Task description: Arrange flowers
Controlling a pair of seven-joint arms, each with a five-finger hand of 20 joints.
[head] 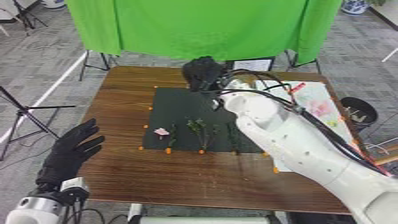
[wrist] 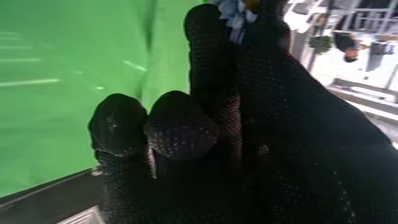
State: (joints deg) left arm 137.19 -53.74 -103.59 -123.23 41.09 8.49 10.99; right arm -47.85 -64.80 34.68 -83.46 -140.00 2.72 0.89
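Well, the right hand has its fingers drawn in, a pale blue flower pinched at their tips, probably yet to be placed. Robotward of them, a pink flower and green stems lie on the mat, likely left to arrange; I can't tell what's done. Closest in, the left hand is loosely open, empty.

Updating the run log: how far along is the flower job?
Done: picking up one pale blue flower looks complete; I can't confirm any placed.
In hand: that flower, pinched in the right hand near the table's far edge.
Left: likely placing it, then the pink flower and leafy green stems lying on the dark mat.
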